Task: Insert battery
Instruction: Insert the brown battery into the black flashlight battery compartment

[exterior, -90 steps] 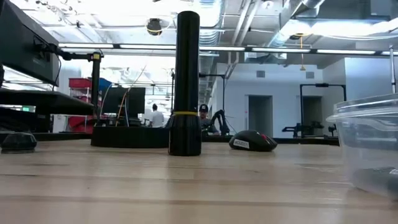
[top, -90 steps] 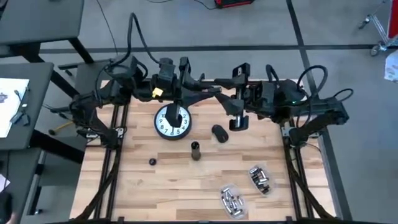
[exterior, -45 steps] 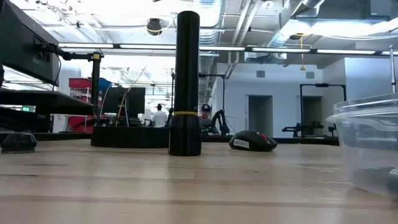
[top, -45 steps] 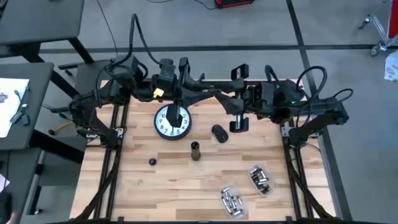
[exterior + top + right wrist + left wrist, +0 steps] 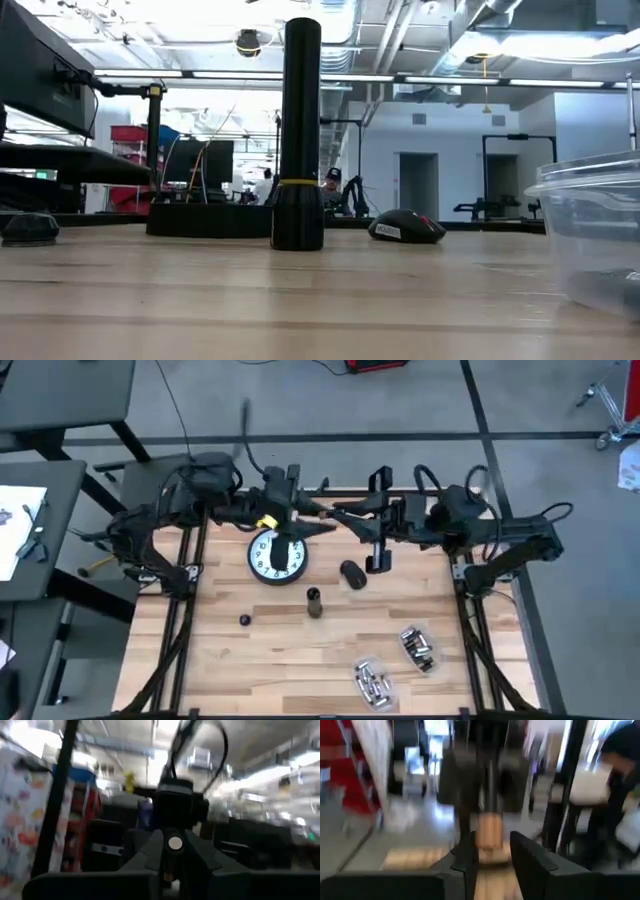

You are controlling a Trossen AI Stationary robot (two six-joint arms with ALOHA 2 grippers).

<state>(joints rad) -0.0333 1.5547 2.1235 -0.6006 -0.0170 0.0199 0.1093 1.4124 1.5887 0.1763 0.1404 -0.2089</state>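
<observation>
I already had a battery in hand. My left gripper (image 5: 283, 530) hung over the clock (image 5: 276, 555), fingers apart; the flashlight (image 5: 314, 601) stood upright mid-table; my right gripper (image 5: 374, 550) held the battery. Next I needed the flashlight.

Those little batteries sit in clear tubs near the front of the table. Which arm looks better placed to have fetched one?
Probably the right. Both battery tubs lie on the table's right half, and the right gripper hangs on that side. The left gripper hangs over the clock, farther from them.
</observation>
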